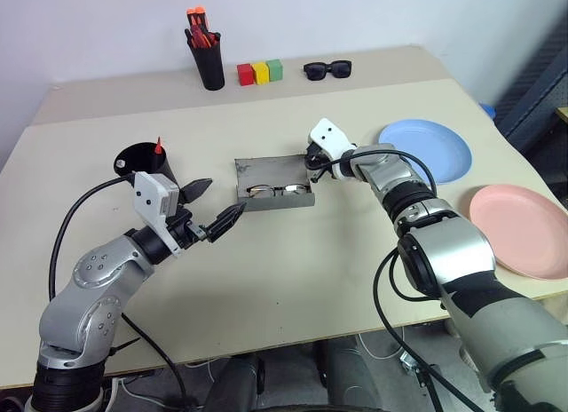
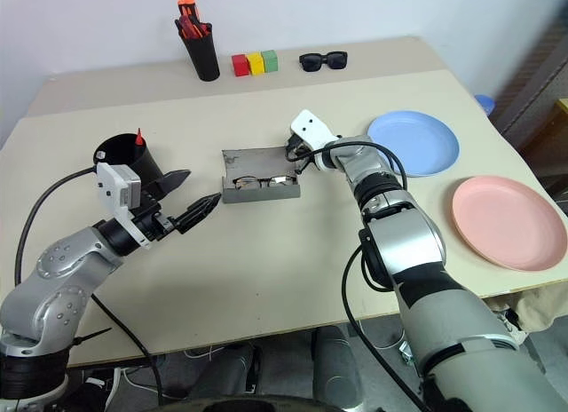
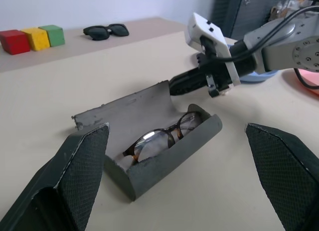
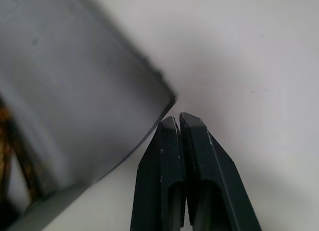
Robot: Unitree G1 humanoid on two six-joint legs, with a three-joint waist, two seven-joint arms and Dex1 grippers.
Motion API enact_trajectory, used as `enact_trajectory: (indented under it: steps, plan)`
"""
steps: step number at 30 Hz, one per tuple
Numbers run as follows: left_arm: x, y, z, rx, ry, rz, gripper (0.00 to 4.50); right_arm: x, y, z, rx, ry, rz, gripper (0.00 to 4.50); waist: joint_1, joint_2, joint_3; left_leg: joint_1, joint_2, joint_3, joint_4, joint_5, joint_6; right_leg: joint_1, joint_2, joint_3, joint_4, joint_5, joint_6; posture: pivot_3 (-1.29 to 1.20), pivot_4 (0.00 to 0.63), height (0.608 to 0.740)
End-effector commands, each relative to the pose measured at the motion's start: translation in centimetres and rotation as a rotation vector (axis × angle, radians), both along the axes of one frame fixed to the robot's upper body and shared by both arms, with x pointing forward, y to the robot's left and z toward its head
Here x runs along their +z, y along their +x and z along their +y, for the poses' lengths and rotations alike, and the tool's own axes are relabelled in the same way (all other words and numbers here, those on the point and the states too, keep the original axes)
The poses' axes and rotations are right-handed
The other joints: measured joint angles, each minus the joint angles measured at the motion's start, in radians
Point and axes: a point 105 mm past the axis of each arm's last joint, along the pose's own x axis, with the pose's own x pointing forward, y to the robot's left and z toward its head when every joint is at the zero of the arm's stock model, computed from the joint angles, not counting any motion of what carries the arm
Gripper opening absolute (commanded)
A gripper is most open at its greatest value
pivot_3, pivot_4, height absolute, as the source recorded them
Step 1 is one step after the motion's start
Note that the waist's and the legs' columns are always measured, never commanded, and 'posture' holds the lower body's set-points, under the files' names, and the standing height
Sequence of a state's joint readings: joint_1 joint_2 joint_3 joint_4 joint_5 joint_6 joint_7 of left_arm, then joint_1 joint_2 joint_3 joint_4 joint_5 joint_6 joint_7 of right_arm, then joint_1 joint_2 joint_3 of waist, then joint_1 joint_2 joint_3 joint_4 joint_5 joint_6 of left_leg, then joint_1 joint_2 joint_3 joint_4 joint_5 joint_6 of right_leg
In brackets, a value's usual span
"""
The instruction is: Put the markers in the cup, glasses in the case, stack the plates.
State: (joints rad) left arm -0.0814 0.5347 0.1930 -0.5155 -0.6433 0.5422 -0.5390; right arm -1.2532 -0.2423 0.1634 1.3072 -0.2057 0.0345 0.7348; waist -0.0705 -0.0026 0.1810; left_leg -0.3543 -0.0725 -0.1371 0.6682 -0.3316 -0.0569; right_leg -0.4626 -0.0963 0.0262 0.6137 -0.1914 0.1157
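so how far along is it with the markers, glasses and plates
Looks done: a red-tipped marker stands in the wide black plastic cup; I can't tell if both are in. The thin brown-framed glasses lie in the open grey hinged case. In hand: the shut right end effector sits at the lid's corner, seemingly to close it. Left: the light blue round plate and pink round plate lie apart, unstacked.

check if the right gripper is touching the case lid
Cannot tell: in the right wrist view the shut right gripper sits at the lid corner of the case, with no plain contact or gap.
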Motion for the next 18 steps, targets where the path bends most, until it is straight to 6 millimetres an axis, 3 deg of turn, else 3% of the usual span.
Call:
enact_trajectory:
  steps: [1,7,12,18]
  plan:
    - [1.2,-0.3,0.0,-0.005,0.008,-0.049,4.5,1.8,-0.2,0.8,0.08,0.05,-0.023,0.08,0.0,0.0,0.0,0.0,0.0,0.0,0.0,0.0,0.0,0.0,0.0,0.0,0.0,0.0,0.0,0.0,0.15,0.74]
    - [1.2,-0.2,-0.1,-0.007,0.01,-0.053,4.5,3.0,-1.1,1.5,0.203,0.106,-0.04,0.08,0.001,0.0,0.0,0.0,0.0,0.0,0.0,0.0,0.0,0.0,0.0,0.0,0.0,0.0,0.0,0.0,0.15,0.74]
    - [1.3,-0.1,-0.1,-0.007,0.014,-0.058,4.5,2.5,-2.1,1.4,0.311,0.058,-0.036,0.08,0.001,0.0,0.0,0.0,0.0,0.0,0.0,0.0,0.0,0.0,0.0,0.0,0.0,0.0,0.0,0.0,0.15,0.74]
    - [1.3,-0.1,0.0,-0.003,0.015,-0.061,4.5,3.0,-1.5,1.1,0.25,0.068,-0.045,0.08,0.001,0.0,0.0,0.0,0.0,0.0,0.0,0.0,0.0,0.0,0.0,0.0,0.0,0.0,0.0,0.0,0.15,0.74]
